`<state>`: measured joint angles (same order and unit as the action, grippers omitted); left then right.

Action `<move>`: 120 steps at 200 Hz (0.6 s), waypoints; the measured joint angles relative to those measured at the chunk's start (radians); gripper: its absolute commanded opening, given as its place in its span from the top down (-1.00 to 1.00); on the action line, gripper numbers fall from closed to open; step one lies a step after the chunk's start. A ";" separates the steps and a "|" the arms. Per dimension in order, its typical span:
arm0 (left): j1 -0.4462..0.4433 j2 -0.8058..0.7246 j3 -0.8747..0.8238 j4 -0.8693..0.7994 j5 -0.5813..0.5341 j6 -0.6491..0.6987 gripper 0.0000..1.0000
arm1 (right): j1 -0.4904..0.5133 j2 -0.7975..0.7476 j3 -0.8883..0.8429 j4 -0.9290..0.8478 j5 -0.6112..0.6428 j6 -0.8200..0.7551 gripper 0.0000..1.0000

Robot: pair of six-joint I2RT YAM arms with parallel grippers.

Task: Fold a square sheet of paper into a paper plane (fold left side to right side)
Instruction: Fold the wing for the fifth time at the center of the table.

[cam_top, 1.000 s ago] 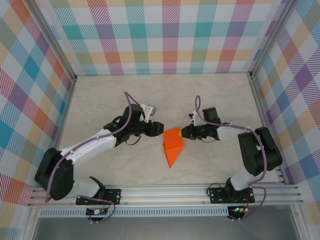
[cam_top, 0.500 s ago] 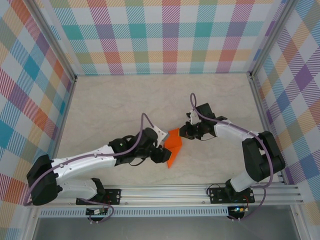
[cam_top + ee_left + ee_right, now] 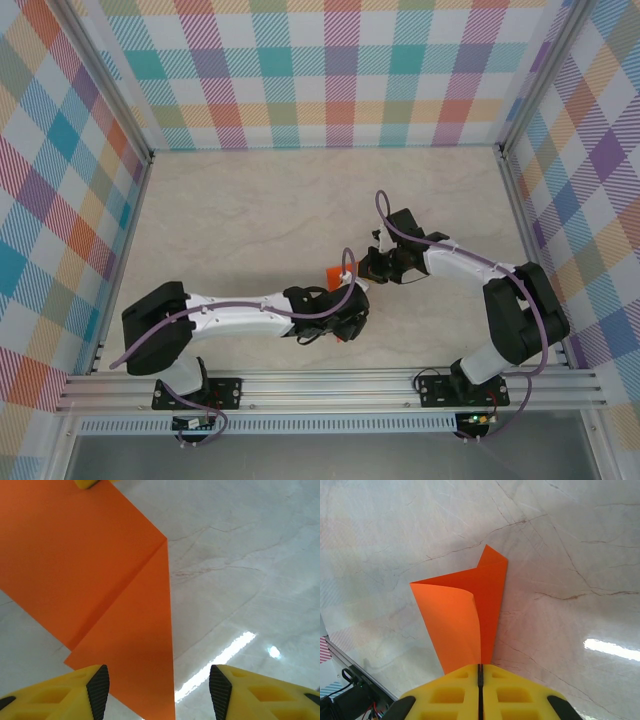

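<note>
Near the middle of the table, from above: poises the left gripper over the square sheet of paper, sets the right gripper at its far edge. At the left wrist: spread wide above flat, creased orange, probably ready to pin it. At the right wrist: pinches a lifted, curling flap, seemingly to carry it across.

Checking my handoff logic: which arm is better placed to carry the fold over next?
Right, probably. The right gripper is shut on an edge of the orange paper, whose lifted side curls over. The left gripper is open over the flat part, gripping nothing.
</note>
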<state>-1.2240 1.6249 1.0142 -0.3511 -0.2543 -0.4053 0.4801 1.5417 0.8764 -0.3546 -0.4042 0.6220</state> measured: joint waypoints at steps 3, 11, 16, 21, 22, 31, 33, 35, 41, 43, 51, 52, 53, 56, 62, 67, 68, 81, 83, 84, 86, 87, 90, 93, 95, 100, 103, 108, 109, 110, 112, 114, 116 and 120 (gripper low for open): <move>0.000 0.006 0.006 -0.004 -0.003 -0.002 -0.12 | 0.000 0.000 0.000 -0.001 0.001 0.000 0.84; -0.002 0.026 0.023 -0.018 -0.015 -0.007 -0.10 | 0.001 0.000 0.001 -0.002 0.002 0.003 0.83; -0.003 0.040 0.034 -0.026 -0.024 -0.010 -0.08 | 0.001 0.000 0.001 -0.003 0.003 0.003 0.83; -0.005 0.055 0.046 -0.035 -0.032 -0.014 -0.06 | 0.002 0.000 0.002 -0.003 0.004 0.005 0.83; -0.005 0.056 0.048 -0.037 -0.032 -0.014 -0.05 | 0.002 0.000 0.002 -0.004 0.004 0.006 0.83; -0.010 0.080 0.065 -0.051 -0.045 -0.019 -0.01 | 0.003 0.001 0.003 -0.006 0.005 0.008 0.83; -0.011 0.085 0.069 -0.055 -0.048 -0.023 0.00 | 0.003 0.001 0.003 -0.006 0.005 0.008 0.83; -0.011 0.090 0.074 -0.060 -0.051 -0.023 0.01 | 0.004 0.001 0.003 -0.006 0.005 0.008 0.83; -0.013 0.103 0.085 -0.071 -0.058 -0.025 0.04 | 0.005 0.001 0.004 -0.007 0.008 0.010 0.83; -0.013 0.108 0.089 -0.075 -0.060 -0.025 0.05 | 0.005 0.002 0.005 -0.007 0.009 0.011 0.83; -0.015 0.128 0.104 -0.090 -0.072 -0.030 0.08 | 0.005 0.002 0.006 -0.007 0.012 0.011 0.83; -0.015 0.130 0.105 -0.092 -0.073 -0.030 0.09 | 0.005 0.002 0.006 -0.008 0.012 0.012 0.82; -0.015 0.131 0.106 -0.092 -0.074 -0.030 0.09 | 0.005 0.002 0.006 -0.008 0.012 0.012 0.82; -0.015 0.137 0.111 -0.097 -0.078 -0.030 0.10 | 0.005 0.002 0.007 -0.008 0.013 0.014 0.82; -0.016 0.147 0.117 -0.105 -0.084 -0.032 0.12 | 0.005 0.003 0.009 -0.010 0.015 0.015 0.82; -0.016 0.156 0.122 -0.112 -0.089 -0.034 0.13 | 0.005 0.005 0.011 -0.010 0.016 0.016 0.82; -0.016 0.157 0.122 -0.113 -0.090 -0.033 0.13 | 0.005 0.005 0.011 -0.010 0.016 0.018 0.82; -0.016 0.174 0.130 -0.127 -0.104 -0.037 0.18 | 0.005 0.011 0.014 -0.010 0.019 0.019 0.82; -0.016 0.176 0.130 -0.129 -0.106 -0.037 0.19 | 0.005 0.012 0.015 -0.010 0.019 0.018 0.81; -0.016 0.177 0.131 -0.129 -0.107 -0.037 0.19 | 0.005 0.012 0.015 -0.010 0.019 0.018 0.81; -0.016 0.179 0.131 -0.132 -0.108 -0.041 0.20 | 0.005 0.013 0.015 -0.010 0.020 0.019 0.81; -0.016 0.181 0.132 -0.134 -0.108 -0.040 0.21 | 0.005 0.014 0.016 -0.010 0.019 0.019 0.81; -0.016 0.183 0.133 -0.138 -0.111 -0.041 0.22 | 0.005 0.016 0.016 -0.010 0.020 0.019 0.81; -0.016 0.186 0.133 -0.141 -0.113 -0.044 0.23 | 0.005 0.018 0.016 -0.010 0.021 0.018 0.81; -0.016 0.187 0.134 -0.142 -0.115 -0.043 0.25 | 0.005 0.018 0.016 -0.010 0.021 0.018 0.81; -0.017 0.191 0.134 -0.148 -0.118 -0.047 0.27 | 0.005 0.021 0.016 -0.010 0.023 0.018 0.80; -0.017 0.192 0.134 -0.149 -0.120 -0.046 0.29 | 0.005 0.022 0.016 -0.011 0.023 0.018 0.80; -0.017 0.195 0.134 -0.151 -0.123 -0.047 0.31 | 0.005 0.024 0.016 -0.011 0.024 0.018 0.79; -0.017 0.196 0.135 -0.152 -0.124 -0.047 0.31 | 0.005 0.025 0.016 -0.012 0.024 0.018 0.79; -0.017 0.196 0.135 -0.153 -0.124 -0.047 0.31 | 0.005 0.025 0.016 -0.012 0.025 0.018 0.79; -0.017 0.197 0.135 -0.153 -0.125 -0.049 0.32 | 0.005 0.026 0.016 -0.012 0.026 0.019 0.79; -0.017 0.198 0.135 -0.154 -0.126 -0.049 0.33 | 0.005 0.027 0.016 -0.013 0.026 0.018 0.79; -0.017 0.198 0.135 -0.154 -0.126 -0.048 0.33 | 0.005 0.028 0.016 -0.013 0.027 0.018 0.78; -0.017 0.200 0.135 -0.156 -0.127 -0.050 0.35 | 0.005 0.029 0.016 -0.013 0.027 0.018 0.78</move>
<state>-1.2411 1.8248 1.1496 -0.5068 -0.3809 -0.4553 0.4854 1.5711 0.8925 -0.3679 -0.3775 0.6403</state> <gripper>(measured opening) 0.344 0.105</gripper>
